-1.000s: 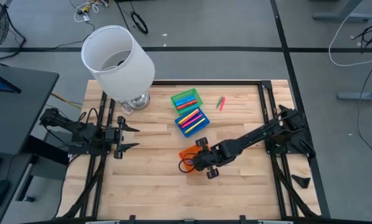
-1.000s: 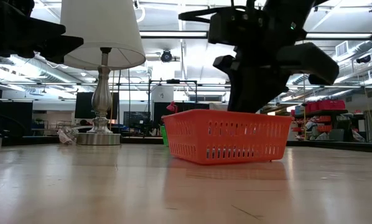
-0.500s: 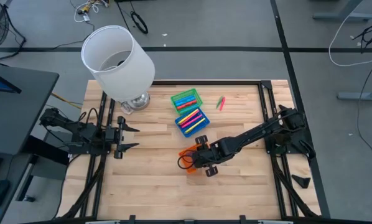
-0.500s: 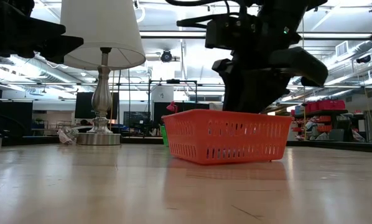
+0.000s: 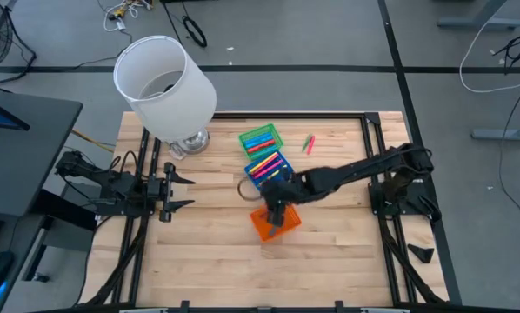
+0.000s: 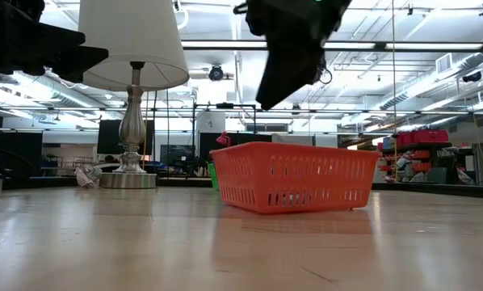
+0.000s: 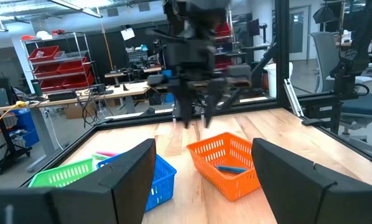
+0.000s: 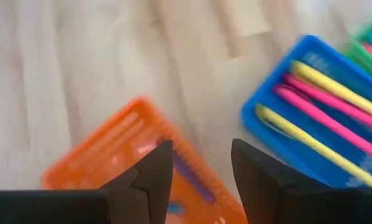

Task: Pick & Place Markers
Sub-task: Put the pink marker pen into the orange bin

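the markers point(image 8: 326, 118) in the blue tray point(image 8: 260, 127) look light, stiff and slippery, best pinched mid-shaft by the right gripper point(image 8: 201, 171), fingers spread, at the orange tray's point(image 5: 274, 224) twelve o'clock.

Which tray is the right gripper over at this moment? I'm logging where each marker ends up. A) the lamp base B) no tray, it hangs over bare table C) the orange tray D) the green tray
C: in the high view the right gripper hangs over the orange tray, fingers open and empty, and its wrist view looks down on a blue marker lying in that tray.
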`<state>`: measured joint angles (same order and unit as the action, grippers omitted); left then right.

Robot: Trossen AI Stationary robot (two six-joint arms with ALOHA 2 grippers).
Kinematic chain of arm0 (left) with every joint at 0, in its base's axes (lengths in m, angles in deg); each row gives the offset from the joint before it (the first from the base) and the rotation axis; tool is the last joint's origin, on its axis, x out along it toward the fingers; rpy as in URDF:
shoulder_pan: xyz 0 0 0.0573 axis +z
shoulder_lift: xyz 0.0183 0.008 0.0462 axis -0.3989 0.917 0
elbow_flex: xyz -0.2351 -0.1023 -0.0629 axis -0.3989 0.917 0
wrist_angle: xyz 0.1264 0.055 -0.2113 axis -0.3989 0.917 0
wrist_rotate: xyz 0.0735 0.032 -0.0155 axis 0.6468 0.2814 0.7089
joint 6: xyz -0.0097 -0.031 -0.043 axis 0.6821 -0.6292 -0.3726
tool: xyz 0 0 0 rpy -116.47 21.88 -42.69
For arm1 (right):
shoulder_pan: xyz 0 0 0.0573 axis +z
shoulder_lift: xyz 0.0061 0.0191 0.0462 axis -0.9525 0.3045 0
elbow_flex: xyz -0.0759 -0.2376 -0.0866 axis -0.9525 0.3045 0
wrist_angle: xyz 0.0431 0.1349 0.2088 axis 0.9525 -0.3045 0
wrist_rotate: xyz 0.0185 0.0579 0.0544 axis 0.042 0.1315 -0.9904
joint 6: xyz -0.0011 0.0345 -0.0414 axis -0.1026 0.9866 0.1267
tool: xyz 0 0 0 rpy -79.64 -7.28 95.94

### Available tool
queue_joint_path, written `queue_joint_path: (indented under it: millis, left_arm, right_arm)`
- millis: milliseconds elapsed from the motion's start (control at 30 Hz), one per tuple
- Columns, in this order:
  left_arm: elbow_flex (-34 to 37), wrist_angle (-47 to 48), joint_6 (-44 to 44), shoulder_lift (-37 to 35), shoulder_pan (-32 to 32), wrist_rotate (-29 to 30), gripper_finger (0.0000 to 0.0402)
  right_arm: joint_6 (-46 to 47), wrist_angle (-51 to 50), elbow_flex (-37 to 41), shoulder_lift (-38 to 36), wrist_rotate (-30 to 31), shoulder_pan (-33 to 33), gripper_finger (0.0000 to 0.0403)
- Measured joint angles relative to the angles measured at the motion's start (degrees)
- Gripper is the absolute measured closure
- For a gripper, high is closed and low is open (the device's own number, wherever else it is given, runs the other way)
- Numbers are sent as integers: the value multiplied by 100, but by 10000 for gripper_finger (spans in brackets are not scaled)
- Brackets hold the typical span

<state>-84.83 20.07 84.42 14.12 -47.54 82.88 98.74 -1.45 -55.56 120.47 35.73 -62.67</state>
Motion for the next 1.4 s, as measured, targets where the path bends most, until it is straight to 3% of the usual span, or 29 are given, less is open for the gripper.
queue_joint_path:
  millis: [233, 367, 800, 967, 1133, 1400]
  left_arm:
    - [-2, 0, 0, 0, 0, 0, 129]
    - [0, 0, 0, 1, 1, 0, 129]
    - [0, -2, 0, 2, 0, 0, 129]
    - [-1, -2, 0, 2, 2, 0, 129]
    - [0, -2, 2, 0, 2, 0, 129]
    - [0, -2, 0, 1, 0, 0, 129]
  right_arm:
    - [2064, -265, -156, -3, 14, -380, 238]
    - [2736, -415, -156, -3, 50, -521, 238]
    - [5671, -875, -124, -1, 1128, -595, 238]
    - [6740, -962, 104, 6, 1175, -642, 238]
    - [7085, -1182, 392, 6, 1165, -936, 238]
    - [6528, -1359, 631, 6, 1227, -1721, 238]
